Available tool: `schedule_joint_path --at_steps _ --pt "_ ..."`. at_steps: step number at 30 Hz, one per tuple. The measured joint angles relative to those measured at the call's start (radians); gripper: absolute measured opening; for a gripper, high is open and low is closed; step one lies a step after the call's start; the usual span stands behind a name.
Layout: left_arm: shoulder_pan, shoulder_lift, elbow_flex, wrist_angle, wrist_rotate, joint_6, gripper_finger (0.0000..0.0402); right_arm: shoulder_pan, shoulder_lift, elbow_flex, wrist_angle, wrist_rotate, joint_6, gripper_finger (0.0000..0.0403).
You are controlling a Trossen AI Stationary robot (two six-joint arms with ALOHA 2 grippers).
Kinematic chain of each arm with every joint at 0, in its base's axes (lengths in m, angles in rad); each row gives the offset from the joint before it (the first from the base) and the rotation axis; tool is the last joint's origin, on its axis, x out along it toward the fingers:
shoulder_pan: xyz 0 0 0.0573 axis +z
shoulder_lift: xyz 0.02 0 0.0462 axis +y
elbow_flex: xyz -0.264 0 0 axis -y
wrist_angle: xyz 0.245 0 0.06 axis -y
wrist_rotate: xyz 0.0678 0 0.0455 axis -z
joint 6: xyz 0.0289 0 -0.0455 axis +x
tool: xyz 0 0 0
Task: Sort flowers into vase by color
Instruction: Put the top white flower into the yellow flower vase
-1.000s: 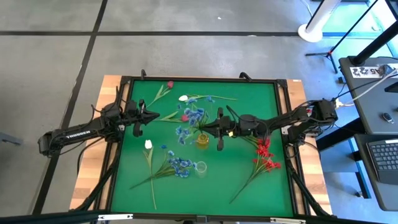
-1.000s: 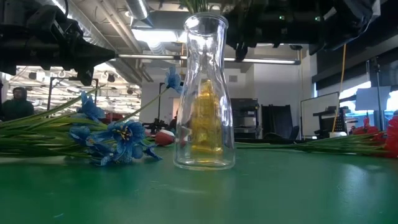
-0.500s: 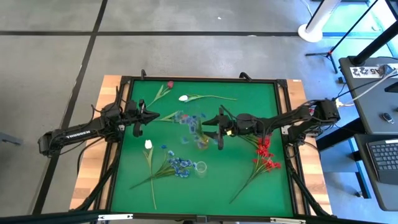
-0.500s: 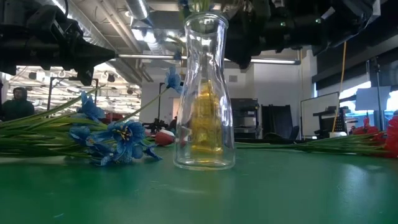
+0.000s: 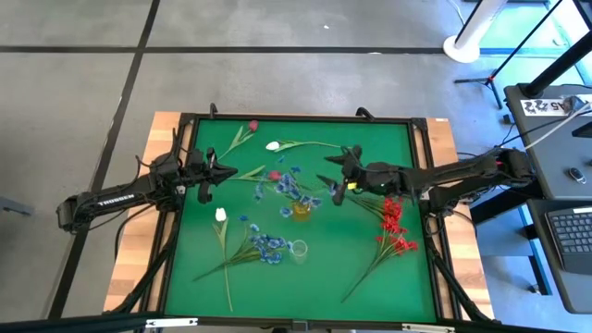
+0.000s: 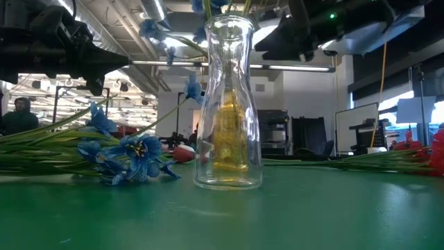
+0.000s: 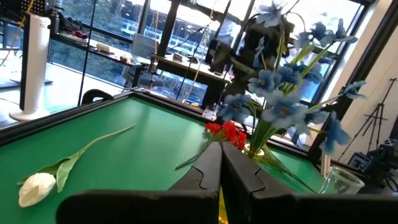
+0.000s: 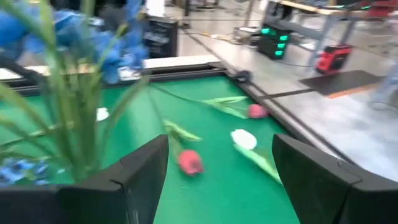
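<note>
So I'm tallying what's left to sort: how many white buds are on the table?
2. One white bud lies near the far edge of the mat, its stem pointing right. The other white bud lies at the left, near the loose blue spray. Others could hide under foliage.

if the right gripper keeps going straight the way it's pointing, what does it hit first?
Most likely the blue spray standing in the yellow vase: its stems rise just ahead of the open right gripper. Beyond lie a red bud and a white bud. Depth is uncertain.
</note>
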Motion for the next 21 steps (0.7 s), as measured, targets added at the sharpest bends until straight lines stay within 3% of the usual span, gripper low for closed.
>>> schedule_joint_path --at_steps 14,19,21 --pt "0.0 0.0 0.0 0.0 0.0 0.0 0.0 0.0 -0.055 0.0 -0.24 0.062 0.002 0.0282" --pt "0.0 0.0 0.0 0.0 0.0 0.0 0.0 -0.02 -0.054 0.0 -0.308 0.172 0.018 0.0282" --pt "0.0 0.0 0.0 0.0 0.0 0.0 0.0 -0.065 -0.051 0.0 -0.319 0.13 0.044 0.0282"
